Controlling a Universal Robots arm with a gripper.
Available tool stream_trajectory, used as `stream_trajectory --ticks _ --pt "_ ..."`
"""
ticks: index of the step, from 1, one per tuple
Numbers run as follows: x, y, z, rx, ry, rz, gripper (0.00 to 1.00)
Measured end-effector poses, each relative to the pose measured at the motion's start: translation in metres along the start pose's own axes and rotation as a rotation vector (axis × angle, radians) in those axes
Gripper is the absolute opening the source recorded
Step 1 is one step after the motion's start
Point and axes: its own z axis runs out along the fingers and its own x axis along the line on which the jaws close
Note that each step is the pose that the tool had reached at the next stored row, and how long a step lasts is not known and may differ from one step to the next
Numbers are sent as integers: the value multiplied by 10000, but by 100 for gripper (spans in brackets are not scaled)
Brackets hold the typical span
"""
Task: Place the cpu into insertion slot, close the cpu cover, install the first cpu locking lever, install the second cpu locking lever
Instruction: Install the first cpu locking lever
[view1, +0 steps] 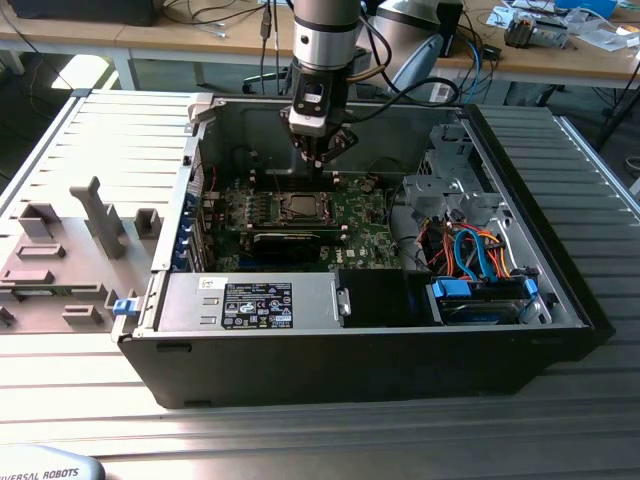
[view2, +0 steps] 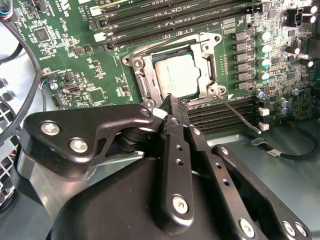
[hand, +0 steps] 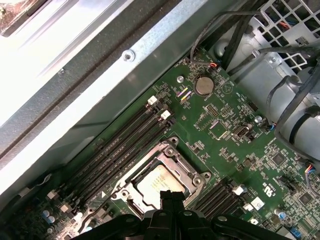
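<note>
A ridged metal desk (view1: 300, 440) carries the open computer case (view1: 400, 360), with cluttered worktables and cables behind it. Inside the case we see the pincer (view1: 322, 160) hanging tip-down just above the insertion slot (view1: 300, 207). In both wrist views its two fingers are drawn together to a single point (view2: 171, 100) (hand: 172, 195), and we see nothing between them.

Right under and just beyond that point, the cpu (view2: 177, 75) lies flat in the slot, its grey top showing through the window of the cpu cover (view2: 209, 67), which looks folded down over it. From the socket corner beside the tips a thin wire locking lever (view2: 237, 114) slants out across the nearby memory slots (view2: 225, 112); it seems unhooked, though we cannot be sure.

We judge the lever work to be in hand. Done well, it calls for the joined tips to bear on the wire alone, pushing steadily down and sideways under its catch, without scraping the board or lifting the cover.
</note>
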Motion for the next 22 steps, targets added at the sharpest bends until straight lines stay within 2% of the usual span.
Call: stream_trajectory --ticks 22 --pt "0 0 0 -6 -8 -224 11"
